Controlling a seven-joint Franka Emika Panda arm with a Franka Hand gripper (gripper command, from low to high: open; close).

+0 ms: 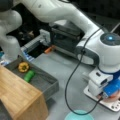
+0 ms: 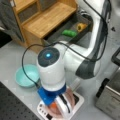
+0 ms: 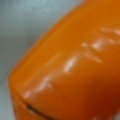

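My gripper (image 1: 108, 96) hangs low at a front view's bottom right, under the blue wrist mount, right over an orange dish (image 1: 114, 97). The dish rests on a white flat board (image 1: 110, 105). Seen from above in a front view, the gripper (image 2: 63, 106) sits on the orange dish (image 2: 72, 99), with the white board (image 2: 79, 98) under it. A glossy orange surface (image 3: 75, 67) fills nearly the whole wrist view, very close, with grey table at the upper left. The arm's body hides the fingertips.
A teal bowl (image 1: 79, 115) (image 2: 26, 75) lies near the board. A grey tray (image 1: 46, 81) (image 2: 79, 17) holds a yellow pepper (image 1: 23, 67) (image 2: 81, 26) and a green vegetable (image 1: 29, 75) (image 2: 69, 32). A wooden shelf (image 1: 20, 95) (image 2: 47, 17) adjoins it. A dark appliance (image 1: 65, 36) (image 2: 110, 98) stands nearby.
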